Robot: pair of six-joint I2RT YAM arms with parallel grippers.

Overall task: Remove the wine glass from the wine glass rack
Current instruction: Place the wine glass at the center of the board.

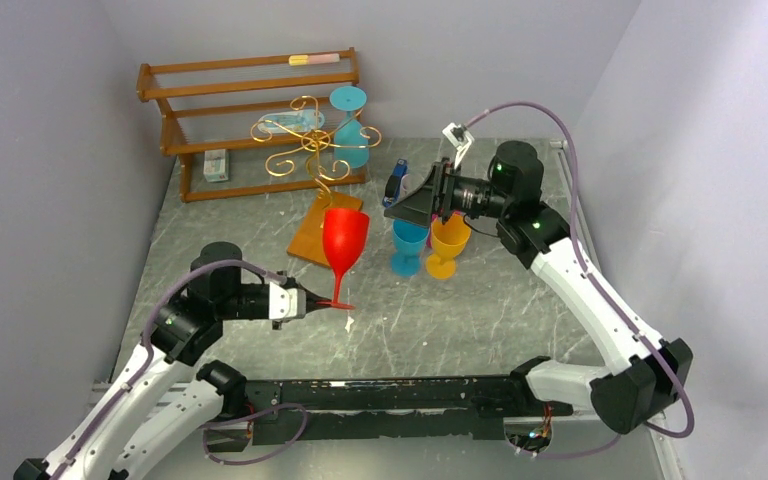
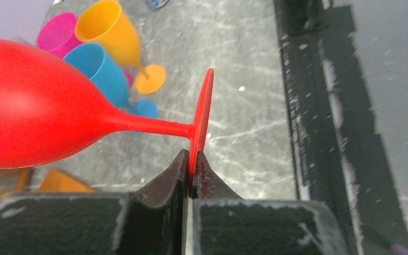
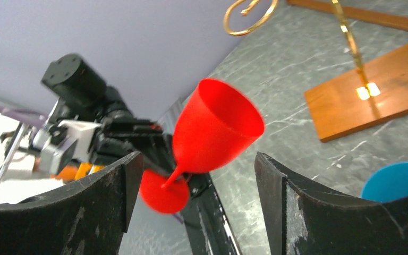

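Note:
My left gripper [image 1: 312,302] is shut on the rim of the round foot of a red wine glass [image 1: 344,242], holding it upright over the table, in front of the rack's wooden base. The pinch shows in the left wrist view [image 2: 193,166], with the red glass [image 2: 37,111] filling the left. The gold wire wine glass rack [image 1: 312,140] stands at the back on its orange-brown base [image 1: 312,236]; a light blue glass [image 1: 349,125] hangs upside down on it. My right gripper [image 1: 407,200] is open and empty above the cups, with the red glass [image 3: 215,127] seen between its fingers.
A blue glass [image 1: 408,246], a yellow glass [image 1: 448,244] and a pink one [image 2: 58,33] behind them stand mid-table under the right gripper. A brown wooden slatted shelf [image 1: 250,115] stands against the back wall. Grey walls close in left and right.

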